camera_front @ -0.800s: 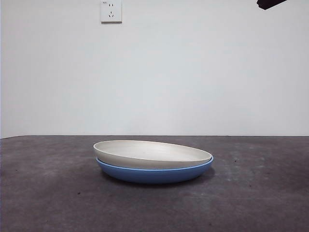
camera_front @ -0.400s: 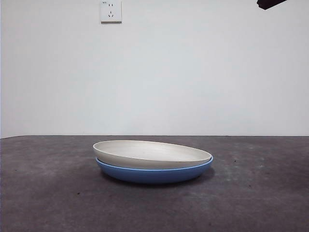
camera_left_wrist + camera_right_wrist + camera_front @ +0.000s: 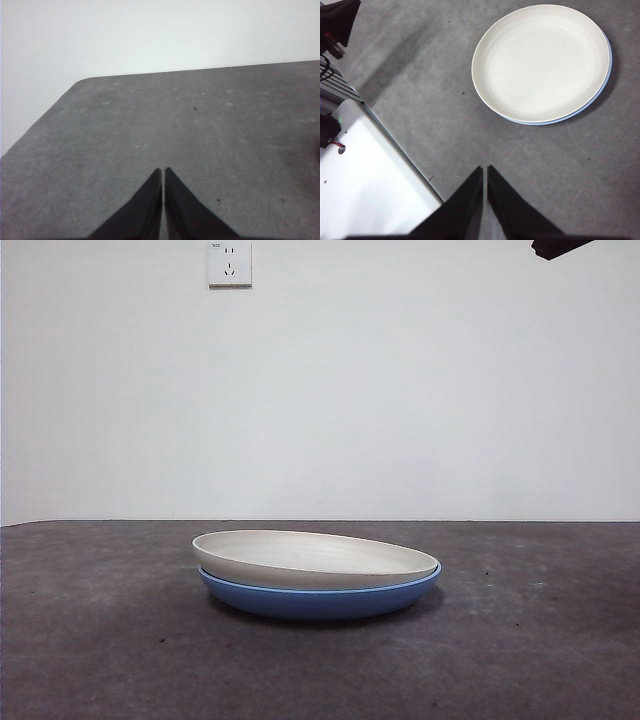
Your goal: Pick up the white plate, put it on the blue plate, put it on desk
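Plates number two: one white plate nested on one blue plate, well ahead of the closed, empty right claw. Left claw also closed, empty, over bare grey table; white wall behind.

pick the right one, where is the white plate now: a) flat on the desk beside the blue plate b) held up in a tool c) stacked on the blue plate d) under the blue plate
c: the white plate sits nested on top of the blue plate, whose rim shows beneath it, and no tool is touching either one.
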`<action>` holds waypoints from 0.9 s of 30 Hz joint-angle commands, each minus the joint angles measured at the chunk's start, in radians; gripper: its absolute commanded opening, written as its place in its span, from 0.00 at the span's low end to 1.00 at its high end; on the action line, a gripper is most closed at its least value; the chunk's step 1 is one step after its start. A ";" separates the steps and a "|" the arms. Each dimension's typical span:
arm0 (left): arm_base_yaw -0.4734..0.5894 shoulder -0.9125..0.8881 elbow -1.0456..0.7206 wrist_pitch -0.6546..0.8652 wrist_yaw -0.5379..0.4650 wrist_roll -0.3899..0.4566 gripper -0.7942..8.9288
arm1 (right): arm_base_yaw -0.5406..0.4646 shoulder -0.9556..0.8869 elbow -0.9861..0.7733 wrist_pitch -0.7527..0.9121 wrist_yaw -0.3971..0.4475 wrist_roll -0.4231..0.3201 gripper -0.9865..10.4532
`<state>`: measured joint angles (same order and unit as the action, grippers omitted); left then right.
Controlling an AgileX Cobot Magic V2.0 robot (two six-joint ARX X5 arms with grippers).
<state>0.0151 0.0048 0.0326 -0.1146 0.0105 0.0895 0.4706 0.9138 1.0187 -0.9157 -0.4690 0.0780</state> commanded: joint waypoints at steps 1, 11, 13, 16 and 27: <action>0.001 -0.002 -0.021 -0.035 -0.007 0.011 0.09 | 0.006 0.006 0.021 0.006 -0.002 -0.011 0.09; 0.000 -0.002 -0.021 -0.075 -0.007 -0.034 0.09 | 0.006 0.006 0.021 0.006 -0.002 -0.011 0.09; 0.000 -0.002 -0.021 -0.075 -0.007 -0.034 0.09 | 0.006 0.006 0.021 0.006 -0.002 -0.011 0.09; 0.001 -0.002 -0.021 -0.075 -0.007 -0.034 0.09 | 0.006 0.006 0.021 0.006 -0.002 -0.011 0.09; 0.000 -0.002 -0.021 -0.075 -0.007 -0.034 0.09 | 0.006 0.006 0.021 0.006 -0.002 -0.011 0.09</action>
<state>0.0151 0.0051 0.0322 -0.1825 0.0036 0.0612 0.4706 0.9138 1.0187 -0.9157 -0.4690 0.0780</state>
